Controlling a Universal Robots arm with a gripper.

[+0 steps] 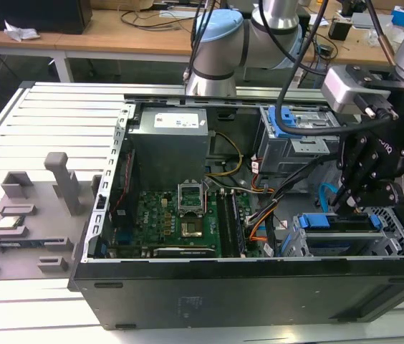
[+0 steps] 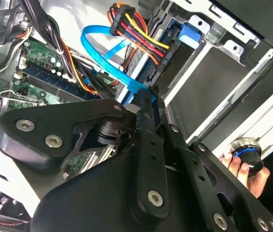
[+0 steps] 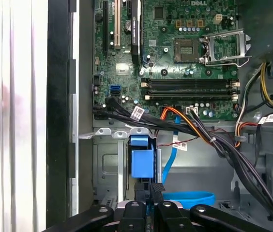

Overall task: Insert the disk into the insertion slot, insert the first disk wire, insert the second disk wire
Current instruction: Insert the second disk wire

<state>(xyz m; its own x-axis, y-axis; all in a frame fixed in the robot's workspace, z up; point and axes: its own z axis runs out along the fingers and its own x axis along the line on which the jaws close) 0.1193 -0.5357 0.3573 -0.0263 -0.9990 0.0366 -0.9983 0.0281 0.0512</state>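
The disk (image 1: 337, 223) lies in the insertion slot (image 1: 397, 228), a low silver cage at the case's corner on the exterior view's right; its blue carrier (image 3: 141, 162) shows there. My gripper (image 2: 146, 96) hovers just above the disk's end, fingers close together on the plug end of the second disk wire (image 2: 105, 50), the light-blue flat cable that loops away toward the motherboard. The first disk wire (image 2: 144, 41), a red, orange and yellow bundle with a black plug, runs down beside the disk's edge. Whether either plug is seated I cannot tell.
The open computer case (image 1: 188, 294) holds the motherboard (image 3: 175, 58), the power supply (image 1: 170, 143) and a taller grey cage with blue latches (image 1: 295, 136). Black cable bundles (image 3: 214, 145) cross near the slot. A person's hand (image 2: 240, 166) rests on a knob outside the case.
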